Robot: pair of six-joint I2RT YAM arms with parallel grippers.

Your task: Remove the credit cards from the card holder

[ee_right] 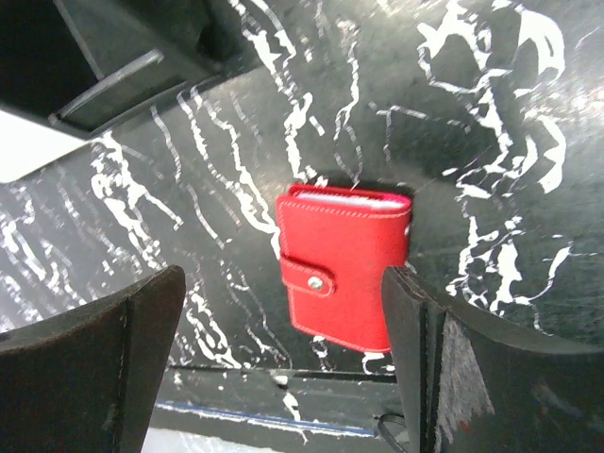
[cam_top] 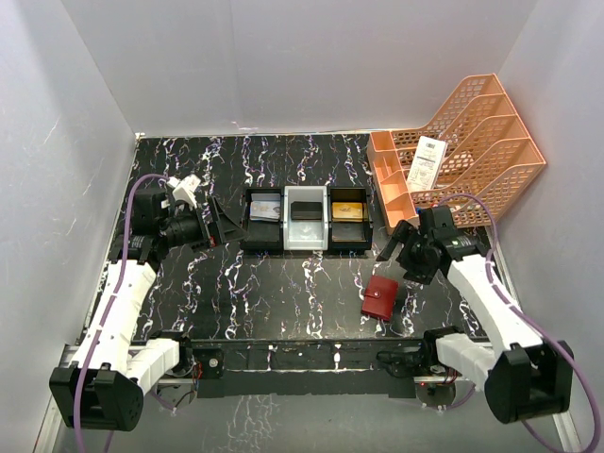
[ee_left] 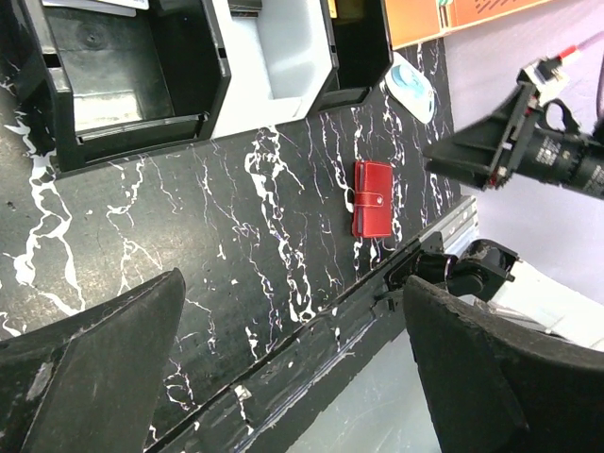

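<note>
I am hovering my right gripper point(cam_top: 394, 243) over the wallet point(ee_right: 344, 267), jaws spread wide and holding nothing; the wallet is lying flat on the table point(cam_top: 283, 283) near the front edge on my right side, framed between my two fingers but touching neither; it is folded shut with the snap tab fastened, so I am judging this to be the opening step, with no card coming out of it yet; the next move is calling for a descent onto the wallet and a fingertip worked under the tab, probably with one gripper pinning the body while the other is peeling the flap back; my left gripper point(ee_left: 294, 288) is hanging well apart at the left, likewise wide open and empty.

A pale card point(cam_top: 264, 211) and an orange-gold card point(cam_top: 348, 211) seem to be lying in the outer bins of the tray point(cam_top: 285, 231); the dark thing in its middle bin I am not making out; a pale strip is showing along the wallet's top edge, perhaps card edges, but I cannot tell how many are sitting inside.
</note>
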